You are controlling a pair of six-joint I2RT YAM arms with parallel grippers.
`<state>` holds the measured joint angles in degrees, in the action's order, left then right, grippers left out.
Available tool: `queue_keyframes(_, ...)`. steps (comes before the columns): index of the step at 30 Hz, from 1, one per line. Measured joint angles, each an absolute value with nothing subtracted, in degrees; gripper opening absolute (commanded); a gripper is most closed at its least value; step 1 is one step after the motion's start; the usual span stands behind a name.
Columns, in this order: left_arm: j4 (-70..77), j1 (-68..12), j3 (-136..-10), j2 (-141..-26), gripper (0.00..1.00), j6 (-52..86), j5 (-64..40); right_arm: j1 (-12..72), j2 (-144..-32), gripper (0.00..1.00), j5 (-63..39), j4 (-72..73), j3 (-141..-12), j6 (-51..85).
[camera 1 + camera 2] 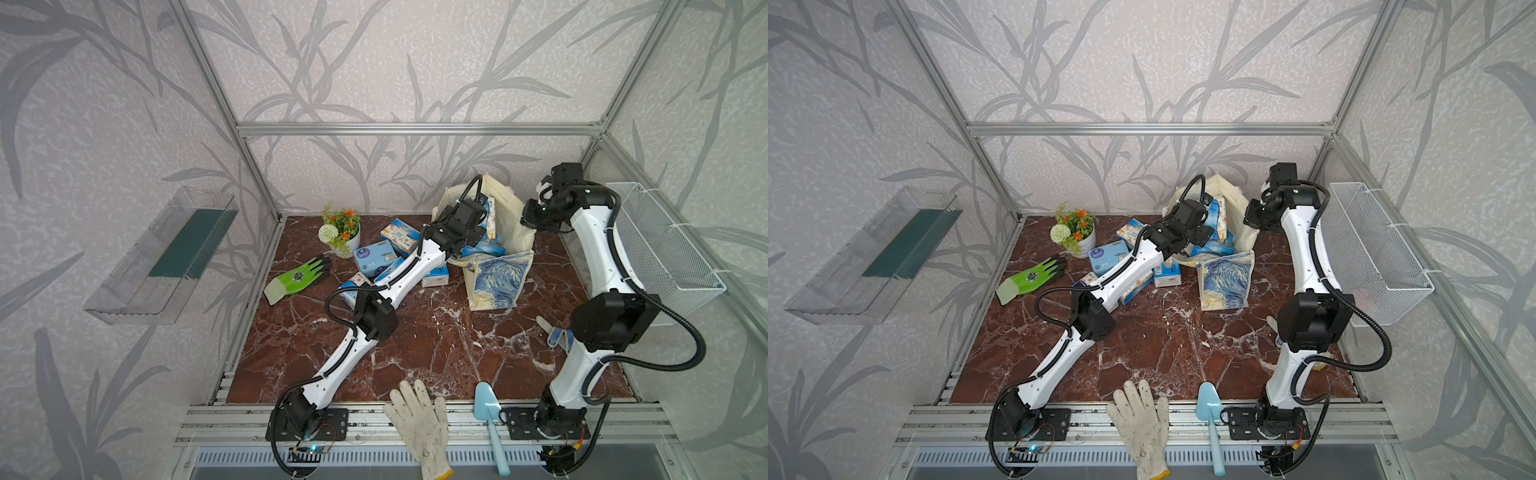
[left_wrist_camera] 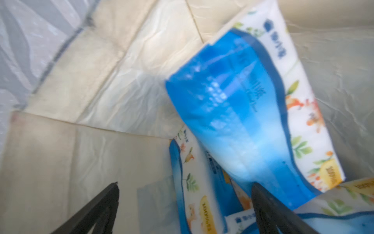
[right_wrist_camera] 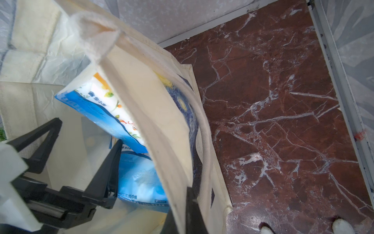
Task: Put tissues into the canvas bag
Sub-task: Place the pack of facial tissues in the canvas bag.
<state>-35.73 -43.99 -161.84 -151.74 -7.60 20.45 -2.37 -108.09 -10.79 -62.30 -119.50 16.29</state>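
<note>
Toward one o'clock on the bench [image 1: 436,345] — both arms meet at the canvas bag [image 1: 498,278].
The left gripper [image 2: 185,185] sits inside the bag's open mouth, its fingers [image 2: 109,194] spread wide with nothing between them, just beside the tissues [image 2: 232,113]: blue-and-white packs, one leaning upright against the cream lining above others lying flat. The right gripper [image 1: 528,220] has its fingers pressed together on the bag's rim at the three-o'clock side, the fabric wall pinched between them. Loose packs [image 1: 374,257] lie heaped on the bench around eleven to twelve o'clock — partly under the left forearm.
</note>
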Motion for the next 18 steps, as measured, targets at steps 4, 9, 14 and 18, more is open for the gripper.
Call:
queue_keyframes(4,-35.81,-43.27,-161.84,-149.56,0.99,-7.99,22.06,-2.37,-108.09,0.0,-10.76,-62.28,-119.48,16.29)
queue_keyframes(9,-37.95,-42.76,-161.84,-145.73,0.99,-7.84,20.84,-2.37,-108.09,0.0,-10.74,-62.3,-119.42,16.27)
queue_keyframes(14,-41.87,-42.78,-161.84,-139.72,0.99,-8.01,17.12,-2.37,-108.09,0.0,-10.76,-62.3,-119.42,16.32)
queue_keyframes(18,-47.81,-42.24,-161.82,-133.29,0.99,-8.69,14.7,-2.37,-108.92,0.0,-10.92,-62.92,-121.08,16.32)
